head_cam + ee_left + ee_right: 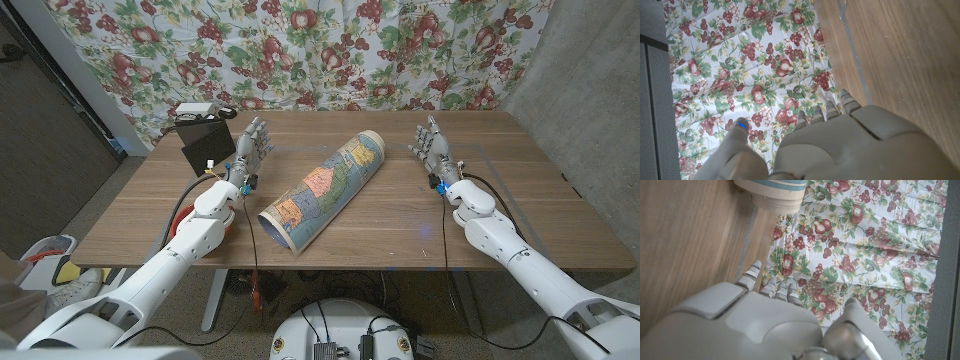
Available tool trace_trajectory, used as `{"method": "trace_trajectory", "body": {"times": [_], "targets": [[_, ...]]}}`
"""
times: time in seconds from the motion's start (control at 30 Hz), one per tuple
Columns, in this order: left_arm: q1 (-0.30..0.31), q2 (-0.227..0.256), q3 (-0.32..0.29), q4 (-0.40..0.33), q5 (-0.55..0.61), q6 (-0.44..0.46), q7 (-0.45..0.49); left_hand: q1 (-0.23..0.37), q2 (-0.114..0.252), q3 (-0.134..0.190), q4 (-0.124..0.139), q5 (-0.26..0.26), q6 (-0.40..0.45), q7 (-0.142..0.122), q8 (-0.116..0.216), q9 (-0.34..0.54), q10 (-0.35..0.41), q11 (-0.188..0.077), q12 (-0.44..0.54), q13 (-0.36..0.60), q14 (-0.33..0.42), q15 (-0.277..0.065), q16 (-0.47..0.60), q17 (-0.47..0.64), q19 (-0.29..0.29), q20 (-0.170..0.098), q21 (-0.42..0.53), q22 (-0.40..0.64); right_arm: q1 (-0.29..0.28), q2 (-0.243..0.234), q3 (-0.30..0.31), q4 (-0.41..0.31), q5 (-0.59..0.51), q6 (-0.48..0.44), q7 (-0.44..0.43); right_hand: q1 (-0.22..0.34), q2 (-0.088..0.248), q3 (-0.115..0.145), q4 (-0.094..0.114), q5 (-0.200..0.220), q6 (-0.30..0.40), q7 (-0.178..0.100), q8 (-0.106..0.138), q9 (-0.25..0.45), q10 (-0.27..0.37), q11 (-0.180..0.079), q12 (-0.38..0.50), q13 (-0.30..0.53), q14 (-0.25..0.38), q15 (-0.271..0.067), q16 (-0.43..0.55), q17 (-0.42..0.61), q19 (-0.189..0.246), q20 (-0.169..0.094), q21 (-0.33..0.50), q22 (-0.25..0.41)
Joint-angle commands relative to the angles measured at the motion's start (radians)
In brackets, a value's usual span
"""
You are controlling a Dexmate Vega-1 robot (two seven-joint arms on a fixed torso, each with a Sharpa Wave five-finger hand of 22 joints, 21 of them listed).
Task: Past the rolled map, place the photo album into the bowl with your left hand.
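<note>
2 hands empty, fingers spread: left hand (248, 150) beside photo album (207, 148), right hand (433, 150) waiting; rolled map (323, 187) lies between them on desk (540, 215).

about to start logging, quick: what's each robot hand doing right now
Left robot hand: open, holding nothing.
Right robot hand: open, holding nothing.

Even, soft indoor light, faint sheen on the wooden table (400, 215), head view sharp, wrist views blurred close up.
</note>
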Motion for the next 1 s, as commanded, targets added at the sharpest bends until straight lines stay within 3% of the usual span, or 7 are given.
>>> {"method": "trace_trajectory", "body": {"times": [0.03, 1.0], "targets": [[-0.012, -0.004, 0.006, 0.018, 0.001, 0.002, -0.014, 0.006, -0.001, 0.006, -0.001, 0.004, -0.001, -0.006, 0.006, 0.005, -0.010, 0.001, 0.006, 0.001, -0.009, 0.004, 0.007, 0.004, 0.000, 0.006, 0.003, 0.003, -0.026, -0.018, 0.008, -0.040, 0.004, -0.022, -0.022, 0.006, 0.000, 0.008, -0.002, 0.006, 0.000, 0.010, 0.005, 0.001, -0.002, 0.004, 0.005, 0.004, -0.014, 0.003, 0.005, 0.001, 0.007, 0.003, 0.006, 0.003], [0.012, 0.018, 0.000, -0.022, 0.019, -0.012, 0.000, 0.005, 0.002, 0.005, -0.005, 0.004, 0.002, -0.006, 0.007, 0.005, -0.012, 0.003, 0.005, -0.004, -0.019, 0.005, 0.005, 0.004, -0.005, 0.008, 0.000, 0.003, -0.040, -0.024, 0.013, -0.065, -0.007, -0.014, -0.039, 0.007, 0.000, 0.006, -0.005, 0.005, 0.000, 0.009, 0.004, 0.001, -0.001, 0.005, 0.001, 0.004, -0.015, 0.003, 0.004, -0.005, 0.006, 0.002, 0.004, 0.003]]}}
